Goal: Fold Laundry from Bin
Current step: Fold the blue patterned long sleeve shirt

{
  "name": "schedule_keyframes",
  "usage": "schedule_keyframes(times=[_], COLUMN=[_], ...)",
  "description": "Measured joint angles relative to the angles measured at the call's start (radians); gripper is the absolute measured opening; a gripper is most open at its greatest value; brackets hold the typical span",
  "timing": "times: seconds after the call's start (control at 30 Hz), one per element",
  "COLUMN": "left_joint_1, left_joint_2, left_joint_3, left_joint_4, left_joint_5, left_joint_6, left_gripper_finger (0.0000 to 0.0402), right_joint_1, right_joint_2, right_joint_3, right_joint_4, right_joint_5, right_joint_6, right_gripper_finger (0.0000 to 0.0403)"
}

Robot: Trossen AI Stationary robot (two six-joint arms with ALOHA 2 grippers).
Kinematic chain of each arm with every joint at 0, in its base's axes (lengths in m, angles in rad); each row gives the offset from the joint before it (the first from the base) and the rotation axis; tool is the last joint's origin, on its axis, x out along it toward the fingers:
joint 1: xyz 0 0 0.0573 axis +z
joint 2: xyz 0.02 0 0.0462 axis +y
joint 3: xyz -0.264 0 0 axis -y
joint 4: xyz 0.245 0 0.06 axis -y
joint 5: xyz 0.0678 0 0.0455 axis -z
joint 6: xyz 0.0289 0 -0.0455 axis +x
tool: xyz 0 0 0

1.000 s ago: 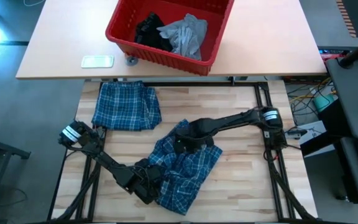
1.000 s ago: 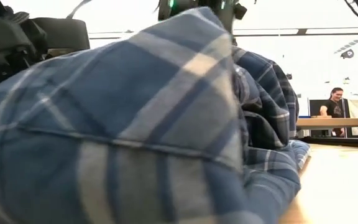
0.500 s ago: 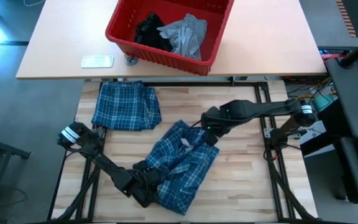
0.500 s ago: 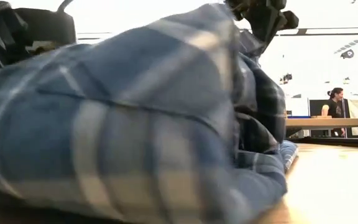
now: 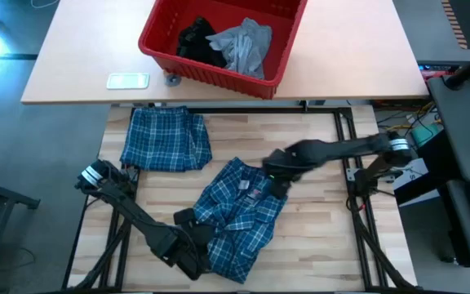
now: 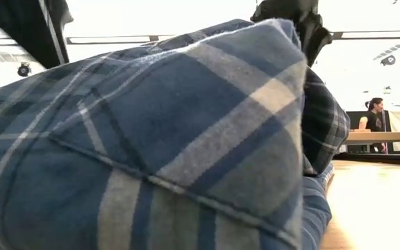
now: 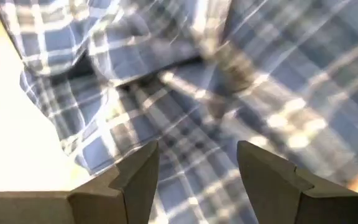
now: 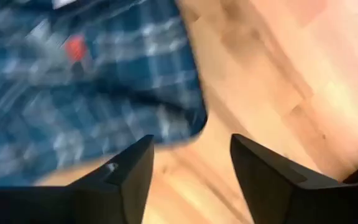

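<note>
1. Laundry first: I see a blue-and-white plaid button shirt (image 5: 239,212) lying rumpled on the pale wooden table (image 5: 317,220), low and centre in the high view, its collar label facing up.
2. I see a second blue plaid garment (image 5: 166,139), folded into a neat rectangle, resting on the same wood toward the upper left of the work area, well apart from the rumpled shirt.
3. My left gripper (image 5: 196,249) sits at the lower left edge of the rumpled shirt. In the left wrist view its fingers (image 7: 138,177) stand apart with plaid cloth spread between and beyond them; I cannot tell whether they pinch any of it.
4. My right gripper (image 5: 274,173) hovers at the shirt's upper right edge, near the middle of the high view. In the right wrist view its fingers (image 8: 135,171) are spread with bare wood between them and the shirt's edge just beyond, so it holds nothing.
5. I see the red rectangular plastic bin (image 5: 280,61) at the top centre of the high view, on the tan desk (image 5: 349,57) behind the work table. Inside lie a light grey garment (image 5: 243,45) and a small black garment (image 5: 196,39), side by side and touching.
6. A small pale flat object (image 5: 128,80) lies on the desk left of the bin.
7. In the low view the plaid shirt (image 6: 151,139) fills most of the frame, and a person (image 6: 373,118) stands far off at the right.
</note>
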Motion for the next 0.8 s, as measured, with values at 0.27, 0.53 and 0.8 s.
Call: schedule_keyframes(times=[0.27,0.53,0.8], left_joint_1=[-0.033,0.002,0.004], left_joint_2=[0.049,0.251,0.289], left_joint_3=[0.078,0.088,0.114], left_joint_4=[0.359,0.599,0.23], left_joint_5=[-0.017,0.042,0.265], left_joint_6=[0.052,-0.051,-0.107], left_gripper_finger=[0.0201,0.0201,0.02], right_joint_1=[0.205,0.386,0.277], right_joint_2=[-0.247,-0.279,-0.102], right_joint_3=[-0.288,-0.681,-0.759], right_joint_4=[0.203,0.794,1.18], right_joint_5=[-0.101,0.038,0.08], right_joint_6=[0.109,-0.202,-0.502], right_gripper_finger=[0.0232,0.0213,0.021])
